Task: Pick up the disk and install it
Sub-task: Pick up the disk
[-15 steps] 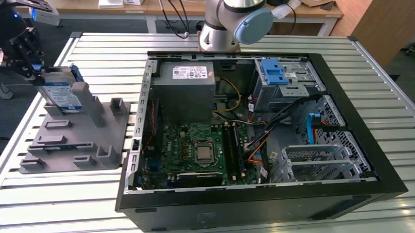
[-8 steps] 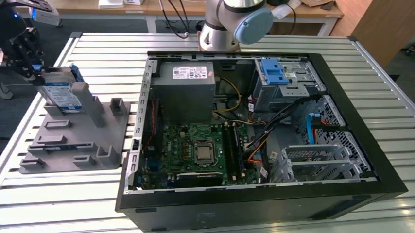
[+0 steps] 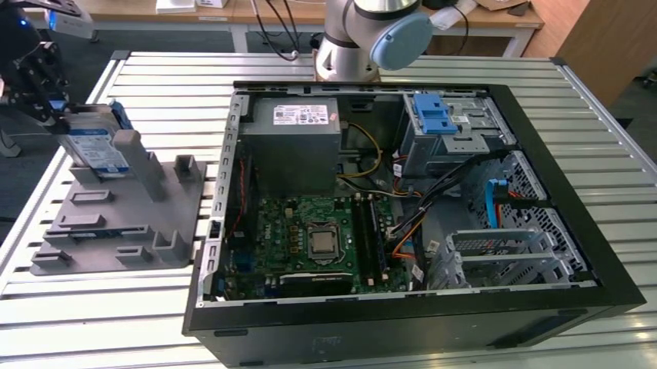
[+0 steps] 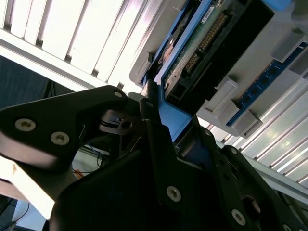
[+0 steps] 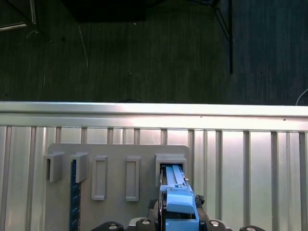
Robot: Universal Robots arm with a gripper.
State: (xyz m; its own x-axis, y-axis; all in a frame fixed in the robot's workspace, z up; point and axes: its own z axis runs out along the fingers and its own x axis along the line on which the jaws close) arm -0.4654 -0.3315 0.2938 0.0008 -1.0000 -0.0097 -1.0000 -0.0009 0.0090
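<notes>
1. We see the gripper [image 3: 61,106] at the exterior view's left, closed over the upper end of the disk [image 3: 92,150]. The arm's base stands behind the open computer case [image 3: 411,338].
2. The disk stands on edge in a slot of the grey moulded fixture [image 3: 113,231], which lies flat on the slatted aluminium table [image 3: 103,323], just beside the case.
3. The disk's long axis runs away from the claw, down into the slot, so the drive lies directly beyond the fingertips and in line with them. It leans a little rather than standing plumb.
4. In the second wrist view the black fingers [image 4: 149,108] flank a tab of the bright blue carrier frame [image 4: 173,118]. They seem clenched on it, though the angle is steep and the far contact is partly hidden.
5. Materials:
   - The drive is flat, rigid and metallic, with a green circuit board [image 4: 202,43] on one face.
   - The carrier is smooth, glossy plastic.
   - The fixture is matte grey with boxy raised pockets.
6. The drive cage [image 3: 457,127] with its blue latch sits inside the case, well apart from the disk, towards the exterior view's right.
</notes>
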